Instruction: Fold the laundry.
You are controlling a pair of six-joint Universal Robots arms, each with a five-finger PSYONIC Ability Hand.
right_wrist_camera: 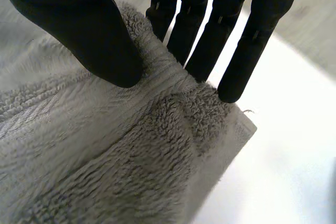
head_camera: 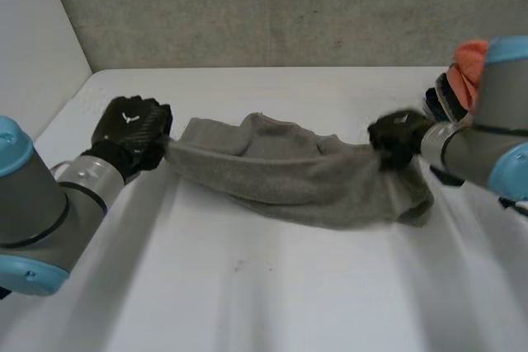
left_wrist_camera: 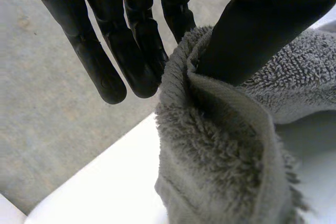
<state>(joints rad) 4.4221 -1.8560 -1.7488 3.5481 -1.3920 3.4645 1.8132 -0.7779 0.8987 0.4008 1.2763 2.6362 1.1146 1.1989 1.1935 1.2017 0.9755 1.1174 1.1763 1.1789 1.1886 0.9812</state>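
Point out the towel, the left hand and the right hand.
towel [head_camera: 305,187], head view, its sagging middle.
left hand [head_camera: 132,128], head view, back of hand.
right hand [head_camera: 397,138], head view, back of hand.

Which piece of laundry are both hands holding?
The grey towel, pinched at each end by the left hand and right hand; the orange cloth sits apart.

Robot lab test cell. White table [head_camera: 272,302] serves as the bench. Bare grey concrete wall [head_camera: 289,6] behind it, white panel [head_camera: 33,30] at its left. Left arm [head_camera: 49,204] and right arm [head_camera: 487,146] reach over it. Stacked cloths [head_camera: 464,72] at its right edge.
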